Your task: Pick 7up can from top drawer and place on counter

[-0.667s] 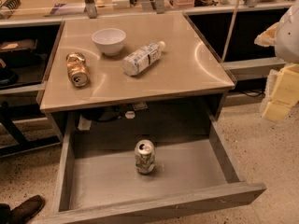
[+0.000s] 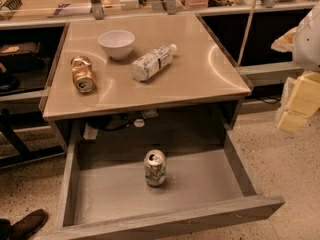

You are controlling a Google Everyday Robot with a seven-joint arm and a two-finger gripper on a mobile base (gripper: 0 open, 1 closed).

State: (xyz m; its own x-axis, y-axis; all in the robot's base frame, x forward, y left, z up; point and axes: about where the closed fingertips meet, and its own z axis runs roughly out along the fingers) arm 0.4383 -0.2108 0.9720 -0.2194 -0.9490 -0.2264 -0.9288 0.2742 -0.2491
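Nearest, at the lower left corner, the toe of a dark shoe (image 2: 26,224) rests on the speckled floor. The top drawer (image 2: 175,220) stands pulled fully out toward the viewer, its grey bottom exposed. The 7up can (image 2: 155,168) stands upright on that bottom, near the middle and slightly toward the near side, clear of all four drawer walls. Above and behind the drawer lies the tan bench (image 2: 200,79). On its left part a gold-brown can (image 2: 82,74) lies on its side, open end toward the near edge. A clear plastic bottle (image 2: 152,61) with a white label lies on its side near the centre, cap pointing far right. A white bowl (image 2: 116,44) sits upright between and behind these two, just beside the bottle. The gripper (image 2: 296,103), a pale cream blocky form, hangs at the right edge of the scene, beyond the bench's right side and well apart from the 7up can; it is open, and it holds nothing visible.
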